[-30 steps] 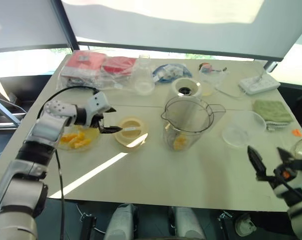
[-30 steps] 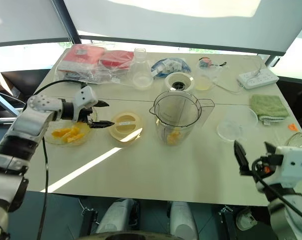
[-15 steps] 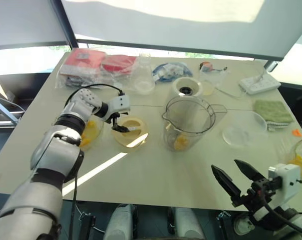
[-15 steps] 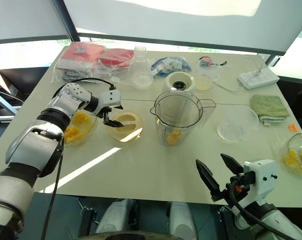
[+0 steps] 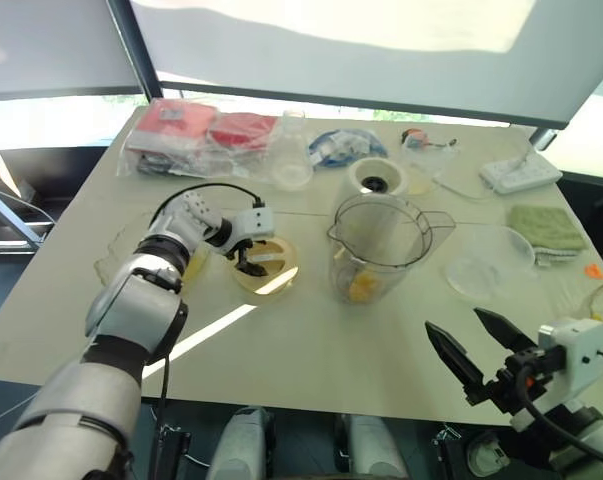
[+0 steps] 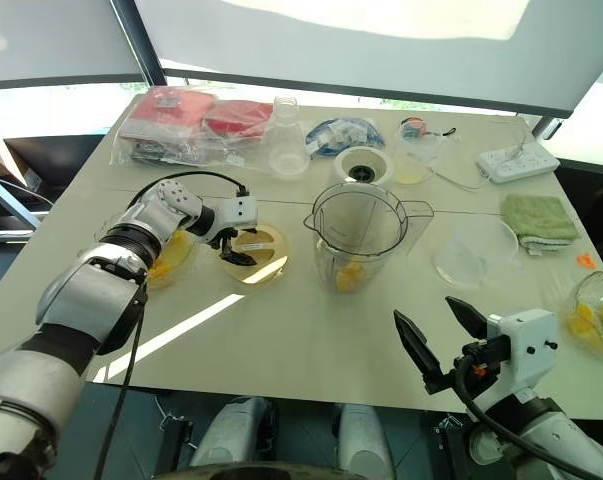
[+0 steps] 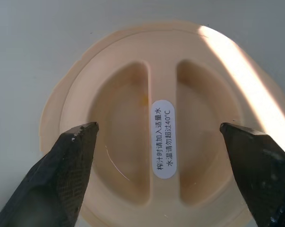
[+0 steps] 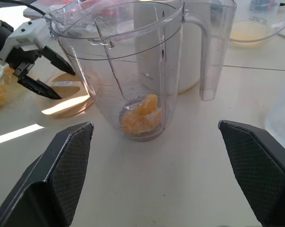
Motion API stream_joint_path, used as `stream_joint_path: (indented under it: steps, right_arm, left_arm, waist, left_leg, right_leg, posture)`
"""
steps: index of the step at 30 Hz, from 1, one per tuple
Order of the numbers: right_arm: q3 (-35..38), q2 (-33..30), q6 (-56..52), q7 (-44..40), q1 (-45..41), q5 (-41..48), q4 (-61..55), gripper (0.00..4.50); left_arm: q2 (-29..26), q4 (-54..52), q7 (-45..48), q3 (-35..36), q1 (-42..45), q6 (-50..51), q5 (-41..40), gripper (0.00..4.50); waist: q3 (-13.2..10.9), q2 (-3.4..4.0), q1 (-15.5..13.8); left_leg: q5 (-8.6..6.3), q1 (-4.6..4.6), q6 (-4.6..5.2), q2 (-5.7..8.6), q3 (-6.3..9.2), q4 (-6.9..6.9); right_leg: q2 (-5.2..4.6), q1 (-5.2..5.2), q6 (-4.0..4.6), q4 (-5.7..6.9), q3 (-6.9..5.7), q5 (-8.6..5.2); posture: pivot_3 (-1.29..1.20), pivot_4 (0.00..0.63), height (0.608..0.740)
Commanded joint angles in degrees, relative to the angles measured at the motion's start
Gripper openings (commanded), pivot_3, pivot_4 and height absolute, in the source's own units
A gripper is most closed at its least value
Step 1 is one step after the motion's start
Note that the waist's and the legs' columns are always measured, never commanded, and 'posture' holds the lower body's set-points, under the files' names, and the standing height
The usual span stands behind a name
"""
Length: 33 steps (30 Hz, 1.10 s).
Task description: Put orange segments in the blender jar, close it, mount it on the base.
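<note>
Blender jar (image 6: 358,232) mouth uncovered, free entry from above. Jar's 12 o'clock: base (image 6: 361,165) close behind, blocks far side. 9 o'clock: lid (image 6: 253,252) flat on table (image 6: 311,335), left gripper (image 5: 246,258) spread over it; narrow lane between lid and jar. 2 o'clock: handle (image 6: 418,215) juts out. 3 o'clock: clear bowl (image 6: 473,252) near. 6 o'clock: bare tabletop, wide lane up to right gripper (image 6: 423,307), fingers apart.

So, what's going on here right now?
The left tool is open over the beige lid lying on the table, one finger to each side, not gripping it yet. The blender jar stands uncovered beside it, with a few orange segments at the bottom. The right tool is open and empty, facing the jar. The white base sits behind the jar.
</note>
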State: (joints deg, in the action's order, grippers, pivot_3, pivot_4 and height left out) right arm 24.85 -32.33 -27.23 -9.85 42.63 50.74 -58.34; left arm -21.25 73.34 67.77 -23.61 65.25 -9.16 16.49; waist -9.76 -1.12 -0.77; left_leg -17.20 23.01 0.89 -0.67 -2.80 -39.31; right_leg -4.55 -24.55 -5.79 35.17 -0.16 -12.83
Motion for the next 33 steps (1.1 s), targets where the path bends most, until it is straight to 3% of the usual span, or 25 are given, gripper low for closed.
stream_joint_path:
  steps: [1,3,5,8,15,21,27,33]
  right_arm:
    - [0.2,0.0,-0.1,0.2,-0.7,-0.4,-1.6,4.50]
    - [0.3,-0.3,-0.5,-0.1,-1.1,-0.5,-1.0,4.50]
    - [0.1,-0.4,-0.9,-0.4,-1.7,-0.8,-0.6,4.50]
    - [-0.5,-0.4,-1.5,-0.6,-3.2,-1.4,0.5,4.50]
    - [-1.8,-0.1,-2.8,-1.7,-6.1,-2.8,3.6,4.50]
    - [-2.2,0.3,-4.0,-0.4,-11.0,-4.5,6.9,4.50]
    - [-3.3,-0.7,-8.1,1.3,-18.4,-4.9,10.5,4.50]
    - [-3.2,0.3,-11.8,4.5,-23.2,-4.4,12.0,4.50]
  left_arm:
    - [0.1,0.7,-0.3,-0.3,-0.6,0.0,2.0,2.12]
    - [0.1,0.6,-0.2,0.0,-0.7,-0.8,2.0,1.03]
    - [-0.1,0.4,-0.9,0.3,-0.7,-1.9,2.1,0.24]
    - [-0.5,-0.2,-0.6,2.1,0.0,-3.1,0.6,0.25]
    - [-4.6,-2.9,5.9,10.4,10.8,-6.0,-6.0,0.25]
    - [-6.6,-2.7,12.0,14.7,25.1,1.4,-8.9,0.25]
    - [-2.1,-2.2,18.6,17.9,34.9,9.9,-12.5,0.25]
    - [6.2,-2.5,24.7,12.1,38.6,17.4,-12.8,0.25]
  waist:
    - [0.1,-0.04,0.0]
    - [0.1,-0.04,0.0]
    - [0.1,-0.03,0.0]
    - [0.1,-0.04,0.0]
    - [0.1,-0.14,-0.1]
    - [0.1,-0.13,0.0]
    - [0.0,-0.15,0.0]
    - [0.1,-0.07,-0.1]
  left_leg:
    - [0.00,-0.03,0.00,0.00,0.00,0.00]
    - [0.00,-0.10,0.00,0.00,-0.01,0.00]
    - [0.00,-0.14,0.00,-0.02,-0.02,0.00]
    - [0.00,-0.15,0.00,-0.02,-0.02,0.00]
    - [0.00,0.22,0.00,0.00,0.05,-0.04]
    - [-0.05,0.29,0.09,0.13,0.06,-0.05]
    - [-0.05,0.33,0.10,0.23,0.10,-0.09]
    - [-0.05,0.28,0.11,0.19,0.12,-0.21]
  right_leg:
    - [0.00,0.02,0.00,0.00,0.00,0.00]
    - [0.00,0.07,0.01,0.03,0.00,0.00]
    - [0.00,0.10,0.01,0.03,0.00,0.00]
    - [0.00,0.11,0.01,0.03,0.00,0.00]
    - [0.01,-0.17,-0.02,0.04,-0.04,0.02]
    - [-0.03,-0.17,-0.19,-0.02,-0.07,0.10]
    - [-0.02,-0.16,-0.14,-0.03,-0.10,0.01]
    - [0.15,-0.16,-0.11,0.18,-0.07,0.00]
  posture:
    - [0.00,0.150,0.740]
    - [0.00,0.150,0.740]
    - [0.00,0.150,0.740]
    - [0.00,0.150,0.740]
    - [0.00,0.150,0.740]
    - [0.00,0.150,0.740]
    - [0.00,0.150,0.740]
    - [0.00,0.150,0.740]
